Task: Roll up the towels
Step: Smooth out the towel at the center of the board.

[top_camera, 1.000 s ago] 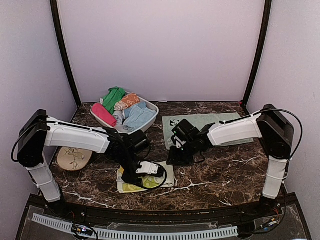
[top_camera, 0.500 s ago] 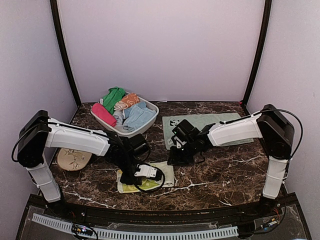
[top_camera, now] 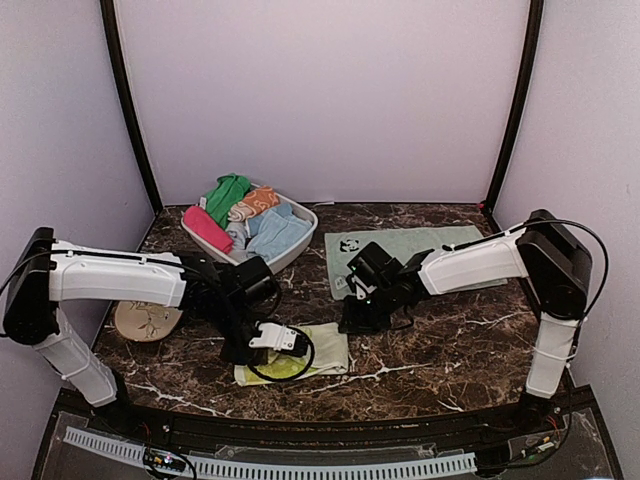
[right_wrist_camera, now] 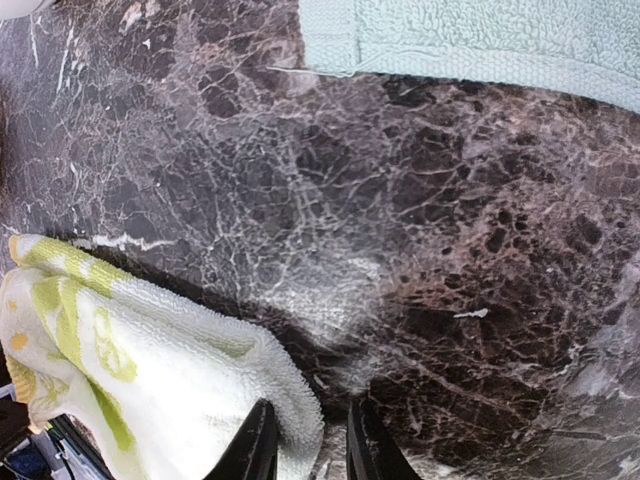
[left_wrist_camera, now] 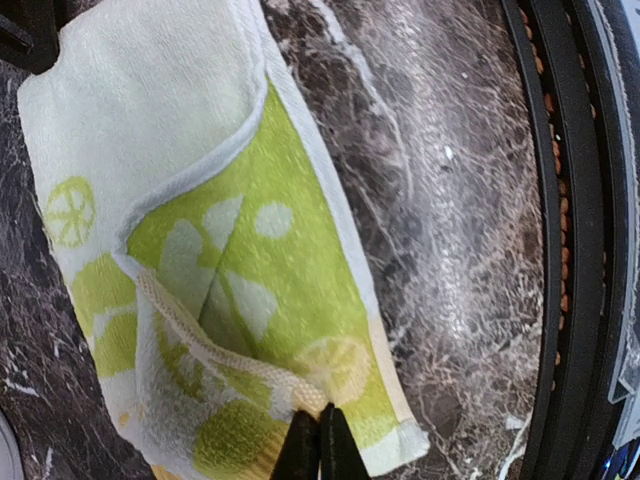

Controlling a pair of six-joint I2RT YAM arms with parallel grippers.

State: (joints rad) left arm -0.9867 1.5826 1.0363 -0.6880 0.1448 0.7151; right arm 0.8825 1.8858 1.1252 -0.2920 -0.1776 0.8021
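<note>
Yellow-lime towel: slip risk.
Your left gripper pinches only the hem; right gripper, jaws apart, straddles a corner. A tug could free it.

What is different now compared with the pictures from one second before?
The left end effector slid toward the left side of the table and closed on an edge of the yellow-lime towel. The right end effector stayed at the towel's other side, open. The mint towel and the basket did not move.
</note>
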